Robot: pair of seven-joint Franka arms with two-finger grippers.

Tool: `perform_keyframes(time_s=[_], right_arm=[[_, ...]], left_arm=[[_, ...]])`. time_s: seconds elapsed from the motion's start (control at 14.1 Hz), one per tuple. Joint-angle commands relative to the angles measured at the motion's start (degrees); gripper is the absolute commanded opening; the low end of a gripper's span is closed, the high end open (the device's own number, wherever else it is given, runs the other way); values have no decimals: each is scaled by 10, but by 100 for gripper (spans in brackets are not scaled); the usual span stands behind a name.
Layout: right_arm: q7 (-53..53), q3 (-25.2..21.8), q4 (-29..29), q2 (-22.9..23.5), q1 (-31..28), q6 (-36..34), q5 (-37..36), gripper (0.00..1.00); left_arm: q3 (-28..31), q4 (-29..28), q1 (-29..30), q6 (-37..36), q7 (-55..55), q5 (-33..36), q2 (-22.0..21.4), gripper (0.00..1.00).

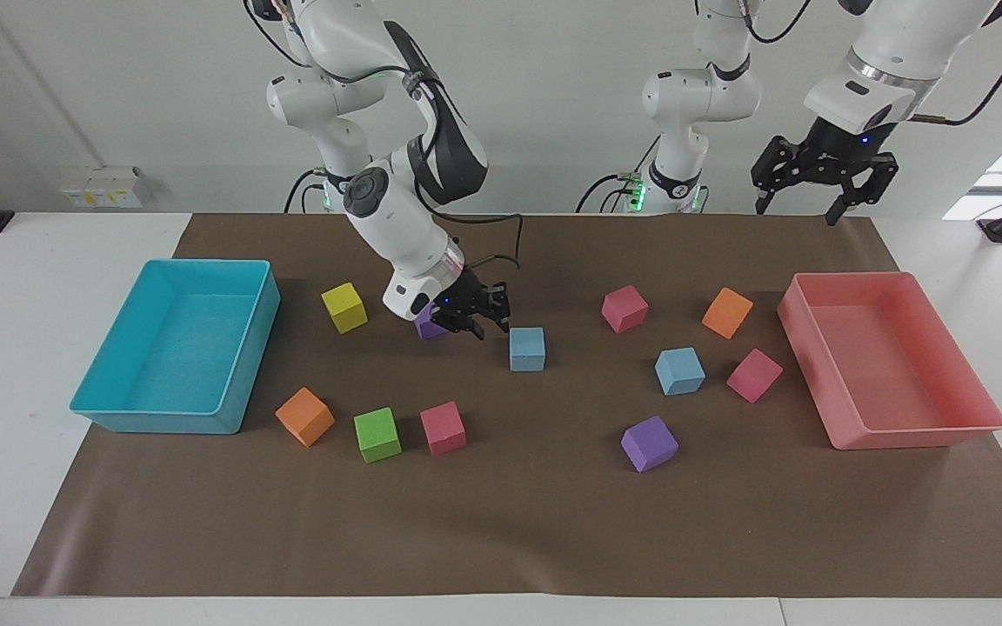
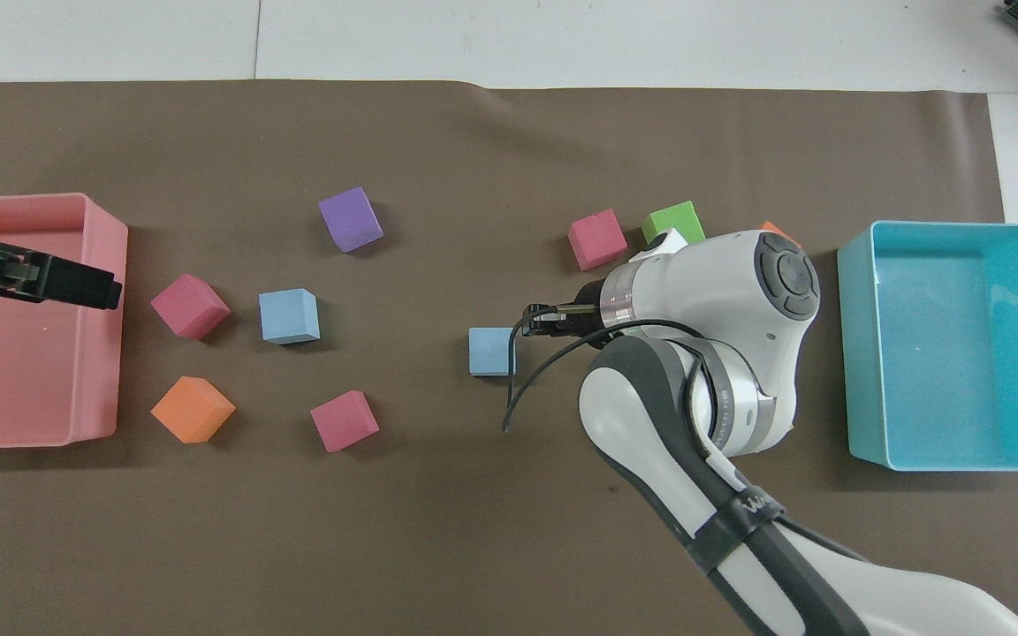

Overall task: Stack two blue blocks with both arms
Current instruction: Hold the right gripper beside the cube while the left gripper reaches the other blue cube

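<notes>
Two matte foam blue blocks lay apart mid-mat. The right gripper hung low just beside the central cube, empty; whether its fingers had closed I cannot tell. The left gripper waited spread open above the glossy pink tray.

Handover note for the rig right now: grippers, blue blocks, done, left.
Right gripper: low over the mat beside the middle blue block, toward the right arm's end; holds nothing; open or shut unclear.
Left gripper: open, empty, raised near the pink tray; that arm waits.
Second blue block: on the mat, toward the left arm's end, next to a pink cube.
Done: nothing stacked; both blue blocks sit apart on the mat.
Left: grasp one blue block, set it on the other.
</notes>
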Motion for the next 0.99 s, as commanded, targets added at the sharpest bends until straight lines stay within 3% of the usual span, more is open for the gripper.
perform_keyframes(time_s=[0.0, 0.43, 0.92], right_arm=[[-99, 6, -37, 1, -19, 17, 69, 0], [-294, 6, -45, 61, -36, 7, 200, 0], [-329, 6, -45, 72, -37, -5, 256, 0]], left_arm=[[3, -37, -3, 42, -5, -9, -7, 100], [3, -103, -23, 151, -61, -9, 11, 100], [4, -187, -67, 275, -112, -6, 42, 100]])
